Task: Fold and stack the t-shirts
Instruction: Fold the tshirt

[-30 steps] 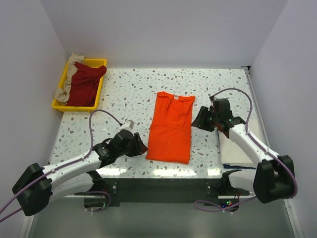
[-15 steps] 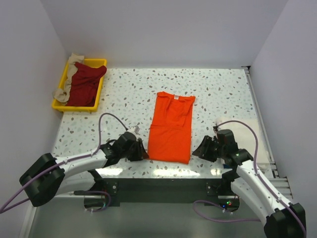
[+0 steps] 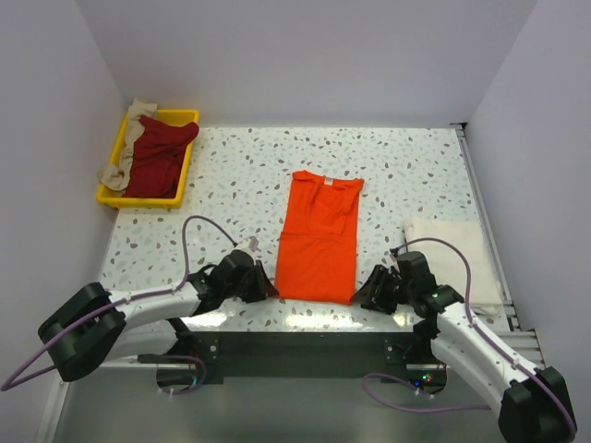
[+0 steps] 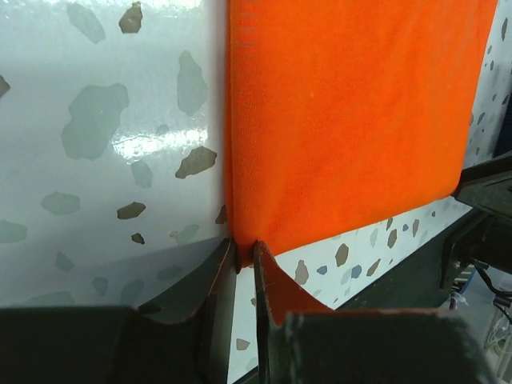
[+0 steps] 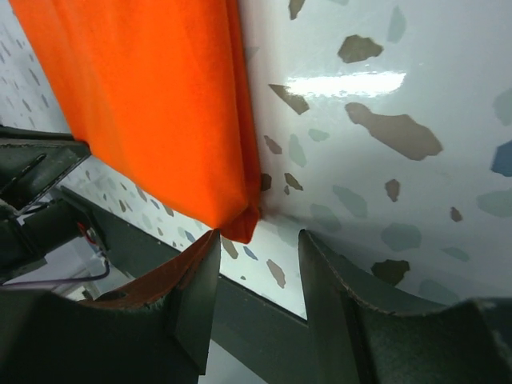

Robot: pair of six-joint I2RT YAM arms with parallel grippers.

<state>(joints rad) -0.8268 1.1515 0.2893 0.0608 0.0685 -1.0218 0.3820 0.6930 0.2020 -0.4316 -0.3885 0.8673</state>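
orange t-shirt lies flat on the bench, sleeves tucked in, one long strip. Its hem end is at the jaws and its collar end is well ahead of both. One arm sits at each hem corner.

Left jaws: stand at a slit, low on the bench, hem corner right at the mouth of the slit. Can't tell if cloth is actually pinched or only touching the tips.

Right jaws: moderately open, empty. The hem corner is just ahead of the gap, nearer one finger than the other, not between them.

Step as I read it: grip both hem corners and carry the hem forward onto the collar for a half fold. To do it well:
- Right needs a nudge forward and sideways so the corner sits centred in the gap before closing.
- Catch all layers; the folded edge there looks several thick.
- Confirm both pinches before any lift, else the strip skews.
- Lift level, move both in step, lay the hem square on the collar.

Edges/room:
- The bench's front edge is right behind both jaws, no room back there.
- Ahead of the jaws there is bare bench on either side of the shirt.
- cream-white t-shirt lies ahead and outboard of the right jaws, near. Keep that arm off it.
- yellow tray with dark red t-shirt and beige t-shirt is far ahead and outboard of the left jaws, so no conflict.
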